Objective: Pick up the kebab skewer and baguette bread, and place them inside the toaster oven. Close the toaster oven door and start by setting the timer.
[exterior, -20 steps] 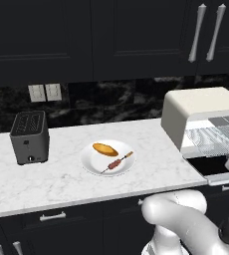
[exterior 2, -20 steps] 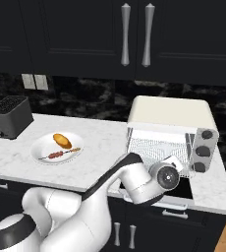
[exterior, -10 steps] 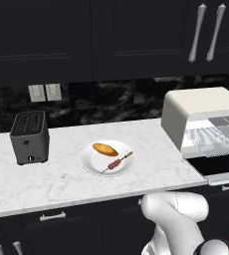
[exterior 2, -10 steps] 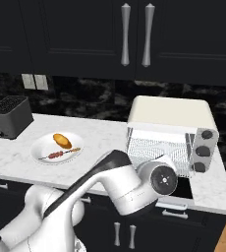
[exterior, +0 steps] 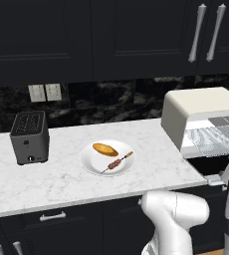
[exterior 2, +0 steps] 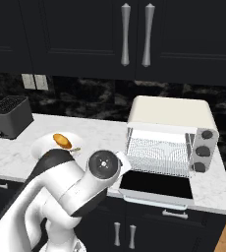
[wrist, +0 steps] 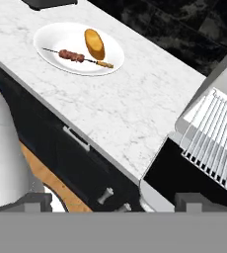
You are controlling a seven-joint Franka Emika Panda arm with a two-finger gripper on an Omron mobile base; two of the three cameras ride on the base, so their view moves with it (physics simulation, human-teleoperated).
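Note:
A white plate on the marble counter holds the kebab skewer and the golden baguette bread side by side. Both also show on the plate in the left base view: skewer, baguette. The cream toaster oven stands at the counter's right end. Its dark toaster oven door hangs down flat, baring the wire rack. My gripper hovers off the counter's front edge, left of the door, open with nothing between its fingertips.
A dark grey slot toaster stands at the counter's left. Three knobs line the oven's right side. My white arm covers part of the plate in the right base view. Dark drawers with silver handles run below the counter.
My hand has swung left, away from the front of the lowered oven door. The door, plate and food have not moved.

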